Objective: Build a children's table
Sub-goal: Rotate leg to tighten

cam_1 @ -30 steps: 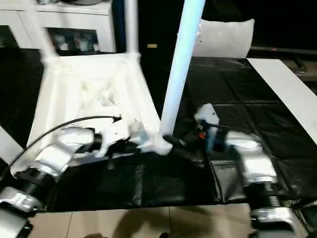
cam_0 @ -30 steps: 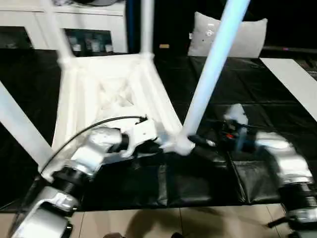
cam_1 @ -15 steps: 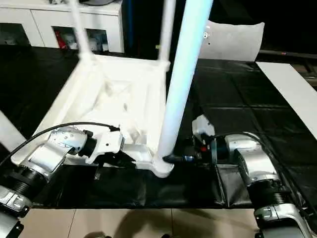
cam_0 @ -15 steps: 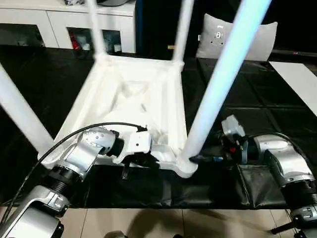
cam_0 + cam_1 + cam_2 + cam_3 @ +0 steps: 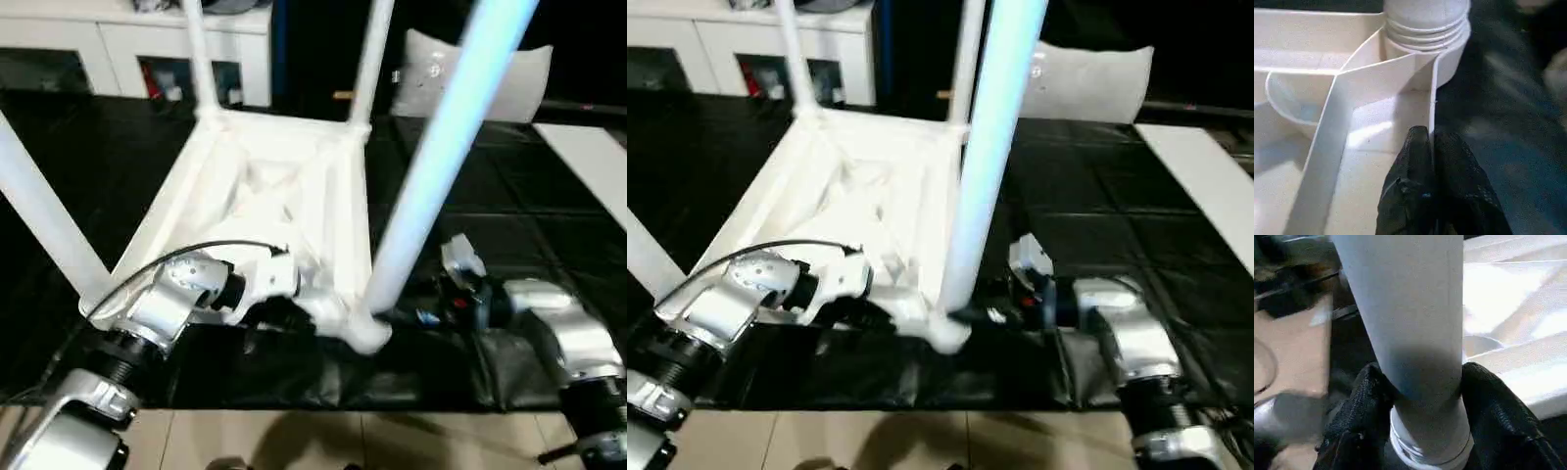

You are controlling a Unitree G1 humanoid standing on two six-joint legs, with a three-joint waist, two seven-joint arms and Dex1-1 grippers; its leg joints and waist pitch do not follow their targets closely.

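Children's table upturned; four legs fitted.

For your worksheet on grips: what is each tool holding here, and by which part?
The left tool pinches the thin rim wall of the upturned table top beside a corner socket. The right tool clasps the near leg just above its threaded base.

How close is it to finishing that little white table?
Nearly done, it seems. The tabletop lies upside down with four legs standing in its corners. In hand: the right pincer grips the near leg at its socket, and the left pincer pinches the top's rim. Left: probably tightening that leg, then turning the table over.
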